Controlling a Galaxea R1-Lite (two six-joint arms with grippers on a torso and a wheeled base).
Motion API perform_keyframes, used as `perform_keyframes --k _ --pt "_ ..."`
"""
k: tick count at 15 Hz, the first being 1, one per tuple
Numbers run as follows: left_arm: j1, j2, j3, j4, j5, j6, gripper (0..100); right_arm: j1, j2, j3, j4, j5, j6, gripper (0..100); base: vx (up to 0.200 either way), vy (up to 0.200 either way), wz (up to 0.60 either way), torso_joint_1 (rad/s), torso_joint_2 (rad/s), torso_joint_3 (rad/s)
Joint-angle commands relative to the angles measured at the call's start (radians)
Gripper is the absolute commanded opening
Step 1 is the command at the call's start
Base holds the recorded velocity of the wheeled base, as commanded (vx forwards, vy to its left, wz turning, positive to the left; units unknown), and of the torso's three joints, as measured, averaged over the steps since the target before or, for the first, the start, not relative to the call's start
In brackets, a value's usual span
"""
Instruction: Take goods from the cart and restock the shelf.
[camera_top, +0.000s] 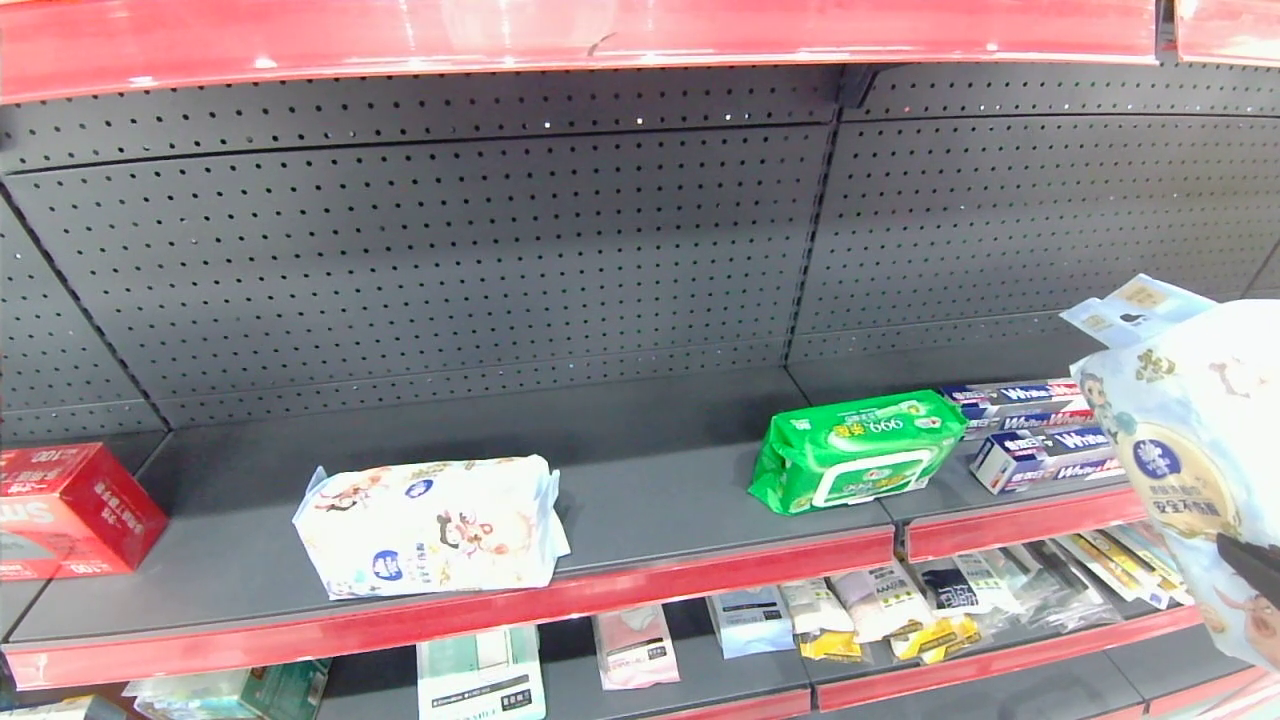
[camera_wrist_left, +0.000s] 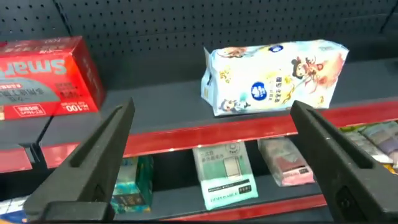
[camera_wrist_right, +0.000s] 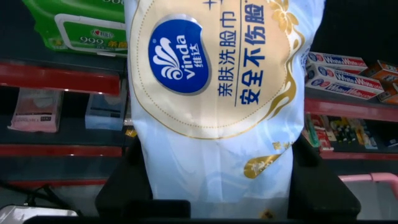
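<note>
Restock part done: white cartoon-printed soft pack (camera_top: 430, 525) and green plastic wipes pack (camera_top: 855, 450) lie by dark grey metal shelf's (camera_top: 640, 480) red front edge; right gripper (camera_wrist_right: 217, 180) clamps white-and-blue plastic tissue pack (camera_wrist_right: 211, 106) before shelf's right end, unshelved; left gripper (camera_wrist_left: 212, 112) gapes wide, empty.

The white pack (camera_top: 1195, 470) held at the right runs off the head view's right edge. It covers most of the right gripper (camera_wrist_right: 221, 180), one of whose dark fingers (camera_wrist_right: 124, 183) shows as a sliver at the pack's lower right (pressed against the pack). The pack also hides the right ends of the toothpaste boxes (camera_top: 1035, 440). The red box (camera_top: 75, 510) at the left is cut by the picture's edge. On the lower shelf (camera_top: 700, 680), the packets' far parts lie hidden under the red shelf lip (camera_top: 700, 572), and their print is too small to tell.
</note>
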Motion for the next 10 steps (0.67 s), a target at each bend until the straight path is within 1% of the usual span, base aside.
perform_keyframes --k 1,2,3,4,6,7,8,9,10 --pt "0.000 0.000 0.035 -0.008 0.000 0.002 100 0.002 0.003 -0.001 -0.001 0.000 -0.002 0 0.000 0.000 0.00 0.000 0.00 0.000" --pt "0.000 0.000 0.050 -0.011 -0.009 -0.002 100 0.002 0.002 0.002 -0.001 0.002 -0.027 0 0.000 0.000 0.00 0.000 0.00 0.000" --pt "0.009 0.014 0.050 -0.011 0.010 -0.001 100 0.002 -0.003 0.002 -0.001 0.002 -0.033 0 0.000 0.000 0.00 0.000 0.00 0.000" --pt "0.059 0.012 0.050 -0.009 0.057 0.001 100 0.002 -0.001 0.002 -0.001 0.002 -0.034 0 0.000 0.000 0.00 0.000 0.00 0.000" --pt "0.098 -0.003 0.050 -0.011 0.077 -0.002 100 0.002 -0.003 0.004 -0.001 0.002 -0.034 0 0.000 0.000 0.00 0.000 0.00 0.000" --pt "0.085 0.003 0.050 -0.009 0.023 -0.008 100 0.002 -0.006 0.007 0.001 0.002 -0.034 0 0.000 0.000 0.00 0.000 0.00 0.000" --pt "0.032 0.007 0.048 -0.006 -0.073 -0.010 100 0.002 -0.001 0.007 -0.001 0.002 -0.034 0 0.000 0.000 0.00 0.000 0.00 0.000" --pt "-0.023 0.007 0.045 -0.003 -0.110 -0.010 100 0.002 -0.001 0.007 -0.001 0.002 -0.034 0 0.000 0.000 0.00 0.000 0.00 0.000" --pt "-0.080 -0.003 0.045 -0.002 -0.108 -0.012 100 0.002 0.002 0.002 -0.001 0.003 -0.034 0 0.000 0.000 0.00 0.000 0.00 0.000"
